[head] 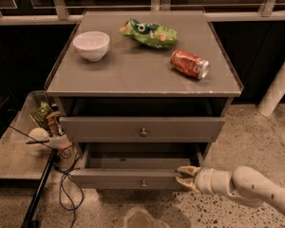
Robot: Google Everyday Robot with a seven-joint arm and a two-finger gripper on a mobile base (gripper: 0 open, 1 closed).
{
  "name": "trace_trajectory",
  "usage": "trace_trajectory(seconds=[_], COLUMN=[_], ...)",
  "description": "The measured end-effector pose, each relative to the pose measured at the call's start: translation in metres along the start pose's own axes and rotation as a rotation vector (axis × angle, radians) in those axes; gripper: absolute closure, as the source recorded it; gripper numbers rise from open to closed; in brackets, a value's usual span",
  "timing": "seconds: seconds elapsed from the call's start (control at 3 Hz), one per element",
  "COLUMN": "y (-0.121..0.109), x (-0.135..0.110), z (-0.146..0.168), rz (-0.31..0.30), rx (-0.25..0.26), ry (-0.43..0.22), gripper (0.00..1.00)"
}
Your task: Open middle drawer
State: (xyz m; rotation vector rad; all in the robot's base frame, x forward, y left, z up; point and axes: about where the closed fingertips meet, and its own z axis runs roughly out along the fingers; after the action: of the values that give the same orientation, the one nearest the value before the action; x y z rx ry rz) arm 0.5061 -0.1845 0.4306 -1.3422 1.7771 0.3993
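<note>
The middle drawer [128, 178] is the lower grey front with a small round knob [143, 183]. It stands pulled out well past the front above it, and its shallow grey box shows behind the front. My gripper [185, 177] comes in from the lower right on a white arm and sits at the right end of this drawer's front, touching its top edge. The drawer front above [142, 127] also has a round knob and sits a little forward under the cabinet top. No third front shows below.
On the cabinet top [133, 72] are a white bowl [91, 44], a green chip bag [149, 32] and a red can [190, 64] on its side. A tray of clutter and cables [42, 127] stands at the left. A white post [278, 87] stands at the right.
</note>
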Motion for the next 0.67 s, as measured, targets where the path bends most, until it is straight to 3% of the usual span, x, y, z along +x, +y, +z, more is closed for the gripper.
trace_trajectory(seconds=[0.33, 0.67], y=[0.0, 0.0], x=[0.0, 0.0], z=[0.0, 0.0001], rz=[0.0, 0.0], rx=[0.0, 0.0], ry=[0.0, 0.0], gripper=[0.82, 0.58])
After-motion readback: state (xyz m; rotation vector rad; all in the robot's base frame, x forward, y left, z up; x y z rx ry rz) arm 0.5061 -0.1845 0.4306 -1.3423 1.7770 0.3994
